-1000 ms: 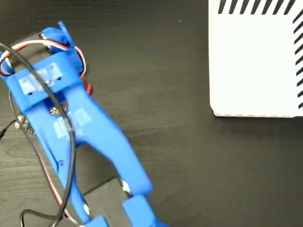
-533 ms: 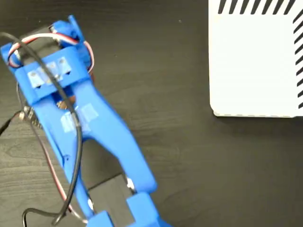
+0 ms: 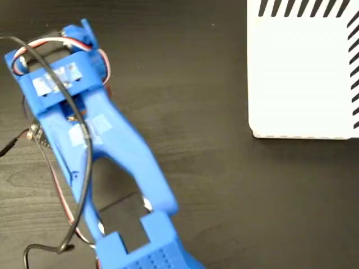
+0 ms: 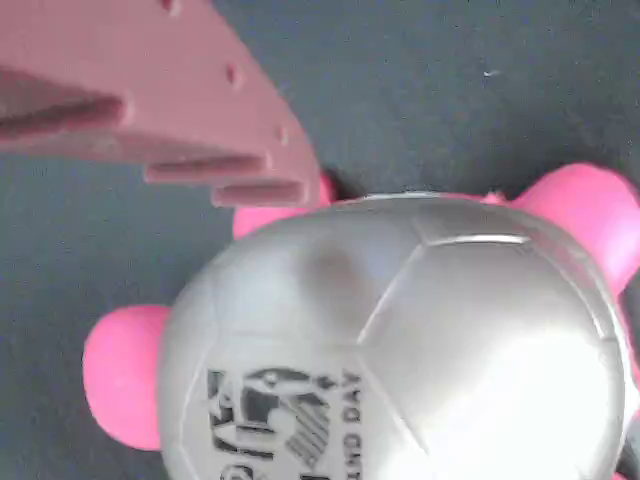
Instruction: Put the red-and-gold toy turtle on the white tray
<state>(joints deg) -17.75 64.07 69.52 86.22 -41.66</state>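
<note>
The wrist view is almost filled by the red-and-gold toy turtle [image 4: 400, 340]: a shiny domed shell with a dark printed mark and pink legs sticking out at left and upper right. It lies on the dark table. One gripper finger [image 4: 200, 130] reaches in from the upper left, its tip at the shell's upper edge. The other finger is out of frame. In the fixed view my blue arm [image 3: 106, 145] covers the turtle, with the gripper end [image 3: 67, 67] at the upper left. The white tray [image 3: 303, 73] with black edge stripes lies at the upper right, far from the gripper.
Black and red-white cables [image 3: 61, 185] loop along the arm on the left of the fixed view. Dark wood-grain tabletop [image 3: 224, 196] stretches between the arm and the tray.
The gripper end shifted a little up and to the right in the fixed view, then held. The arm's lower part now shows more at the bottom edge.
</note>
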